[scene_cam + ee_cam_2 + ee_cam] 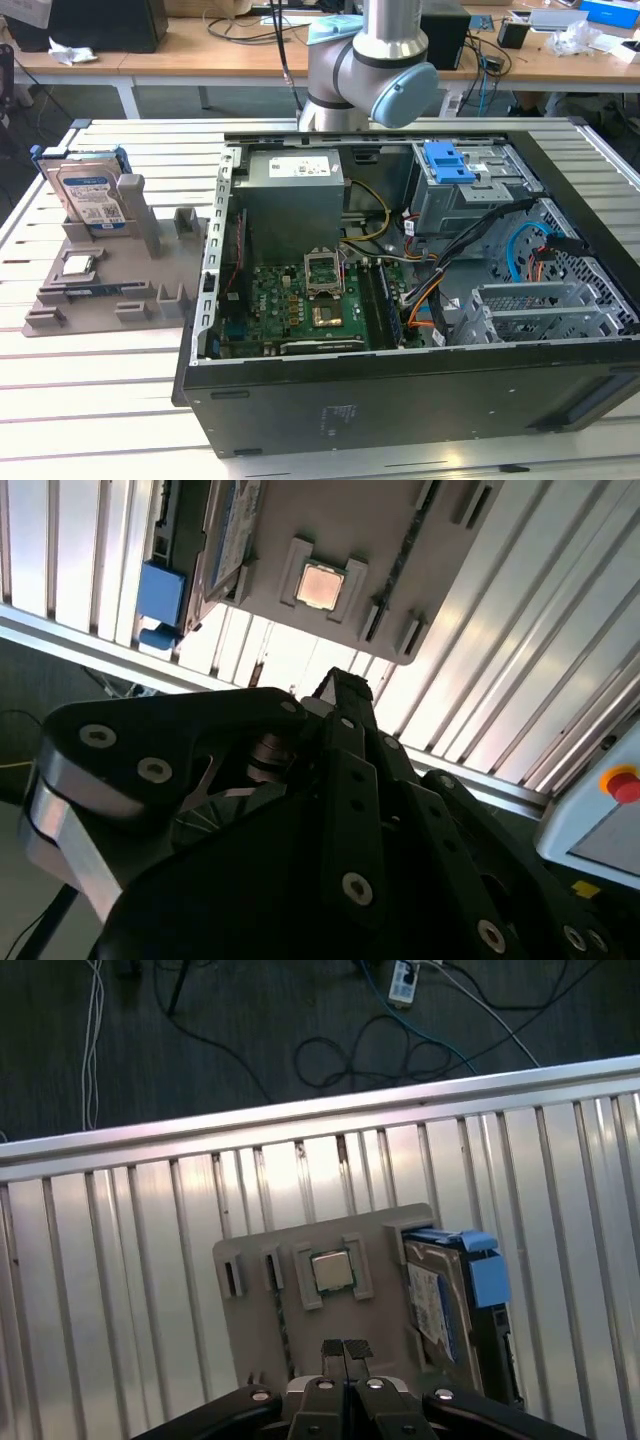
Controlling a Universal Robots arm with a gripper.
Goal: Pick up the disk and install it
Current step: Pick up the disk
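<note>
Exterior view: open computer case (400, 410), one disk (88, 195) upright in grey holder (100, 298). First wrist view: end effector (346, 1348) closed, empty, near one CPU chip (331, 1271).

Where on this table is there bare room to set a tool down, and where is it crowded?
Bare slats of the table lie between the grey tray and the near edge, at the exterior view's left. Crowded: the tray itself, holding the disk, and the open computer case, packed with cables.
</note>
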